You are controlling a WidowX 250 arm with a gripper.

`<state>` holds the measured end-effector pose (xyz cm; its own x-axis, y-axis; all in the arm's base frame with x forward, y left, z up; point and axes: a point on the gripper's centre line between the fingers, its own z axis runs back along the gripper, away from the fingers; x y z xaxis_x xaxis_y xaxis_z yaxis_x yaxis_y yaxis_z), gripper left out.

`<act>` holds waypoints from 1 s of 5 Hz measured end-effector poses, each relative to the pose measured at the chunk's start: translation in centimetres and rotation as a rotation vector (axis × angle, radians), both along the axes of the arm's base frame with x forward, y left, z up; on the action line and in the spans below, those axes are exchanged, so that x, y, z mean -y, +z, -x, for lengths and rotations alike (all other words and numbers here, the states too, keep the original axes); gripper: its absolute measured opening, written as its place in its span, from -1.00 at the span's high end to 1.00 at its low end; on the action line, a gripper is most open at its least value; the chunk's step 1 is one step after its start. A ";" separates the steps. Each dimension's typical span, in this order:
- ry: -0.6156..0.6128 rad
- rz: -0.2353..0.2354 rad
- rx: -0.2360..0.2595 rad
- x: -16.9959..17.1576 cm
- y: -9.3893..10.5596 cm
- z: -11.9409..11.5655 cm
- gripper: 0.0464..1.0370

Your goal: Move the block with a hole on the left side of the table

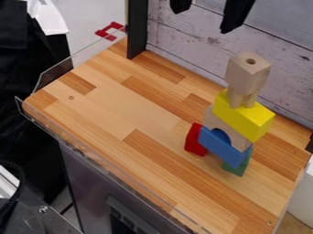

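At the top edge of the camera view, my black gripper (205, 10) hangs with its two fingers spread apart and nothing between them. The natural wood block with a round hole in its top face (247, 74) stands upright at the peak of a stack on the right part of the table (113, 105). My gripper is above and to the left of it in the view, not touching it. Small wooden pieces (242, 98) are beneath the block, resting on a yellow block (243, 116).
Below the yellow block are a wooden arch (212, 120), a tilted blue block (223, 147), a red block (196, 140) and a green block (238, 165). A black post (137, 29) stands at the back edge, beside a whitewashed board wall (189, 43). Clear panels edge the table's left side.
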<state>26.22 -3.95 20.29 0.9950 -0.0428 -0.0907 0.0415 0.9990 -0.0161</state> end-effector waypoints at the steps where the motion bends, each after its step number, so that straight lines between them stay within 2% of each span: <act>1: 0.002 -0.005 -0.036 0.0 -0.9 0.0 -0.92; 2: 0.011 0.012 -0.039 0.3 -0.9 0.0 -0.92; 4: -0.016 -0.009 -0.051 1.9 -0.4 0.5 -0.92; 5: -0.052 0.003 -0.067 3.2 -0.5 1.0 -0.92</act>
